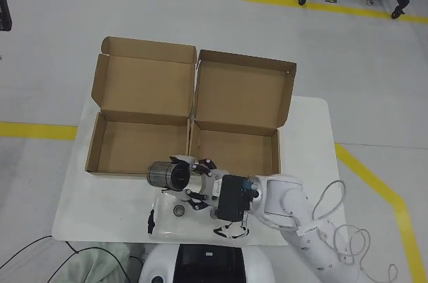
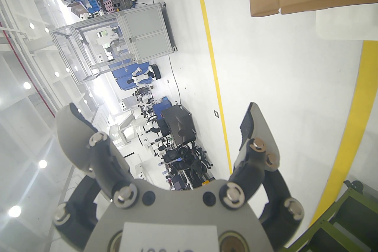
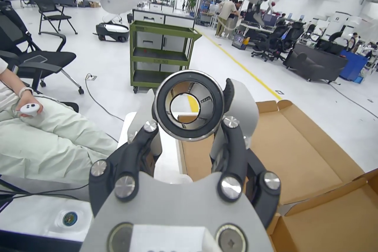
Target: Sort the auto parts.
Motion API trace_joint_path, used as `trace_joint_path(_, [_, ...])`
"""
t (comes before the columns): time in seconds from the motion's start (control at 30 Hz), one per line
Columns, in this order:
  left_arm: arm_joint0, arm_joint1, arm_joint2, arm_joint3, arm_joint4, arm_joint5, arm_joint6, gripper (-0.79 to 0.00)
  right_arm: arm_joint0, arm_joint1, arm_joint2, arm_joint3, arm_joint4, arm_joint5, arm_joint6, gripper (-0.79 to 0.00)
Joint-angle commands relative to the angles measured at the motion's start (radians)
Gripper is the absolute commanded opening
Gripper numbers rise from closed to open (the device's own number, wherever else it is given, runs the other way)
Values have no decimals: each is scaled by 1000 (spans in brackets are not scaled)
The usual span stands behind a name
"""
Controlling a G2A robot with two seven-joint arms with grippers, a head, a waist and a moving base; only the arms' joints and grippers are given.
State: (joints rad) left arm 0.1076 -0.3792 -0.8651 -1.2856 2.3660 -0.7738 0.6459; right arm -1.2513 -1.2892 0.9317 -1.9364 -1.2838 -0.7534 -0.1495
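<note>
Spreading wide with nothing between its fingers, the left tool [image 2: 161,117] is lifted clear of the counter and faces out into the room.

Left of the right tool and a little beyond it sits an open brown cardboard box [image 1: 139,145], its lid flap standing up at the back. A grey metal hollow cylinder [image 1: 165,175], one of the auto parts, hangs sideways, well higher than this box's front wall. It does not touch the cardboard. The right wrist view looks straight through its bore, which has a dark outer rim [image 3: 158,109].

The right tool [image 1: 182,178] is clamped on the cylinder, one finger on each side, holding it above the white counter [image 1: 309,141]. Just behind the tool, toward the robot, a small dark ring [image 1: 178,211] lies on a white shallow tray [image 1: 160,225] at the counter's front edge.

Beyond the tool and slightly right, a second open brown cardboard box [image 1: 235,152] stands against the first, side walls touching.
</note>
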Motion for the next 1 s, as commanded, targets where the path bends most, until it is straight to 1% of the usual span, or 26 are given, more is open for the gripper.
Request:
trace_joint_path(0.0, [0, 0, 0, 0, 0, 0, 0, 0, -25, 5, 31, 7, 8, 5, -54, -785])
trace_joint_path(0.17, [0, 0, 0, 0, 0, 0, 0, 0, -71, 16, 110, 38, 87, -10, -191, -785])
trace_joint_path(0.3, [0, 0, 0, 0, 0, 0, 0, 0, -96, 21, 160, 87, 181, -74, -327, -785])
trace_joint_path(0.4, [0, 0, 0, 0, 0, 0, 0, 0, -122, 27, 207, 100, 189, -105, -397, -785])
trace_joint_path(0.57, [0, 0, 0, 0, 0, 0, 0, 0, -156, 33, 243, 98, 179, -113, -444, -785])
trace_joint_path(0.77, [0, 0, 0, 0, 0, 0, 0, 0, -149, 32, 251, 127, 203, -130, -489, -785])
trace_joint_path(0.97, [0, 0, 0, 0, 0, 0, 0, 0, -149, 32, 259, 136, 190, -127, -498, -785])
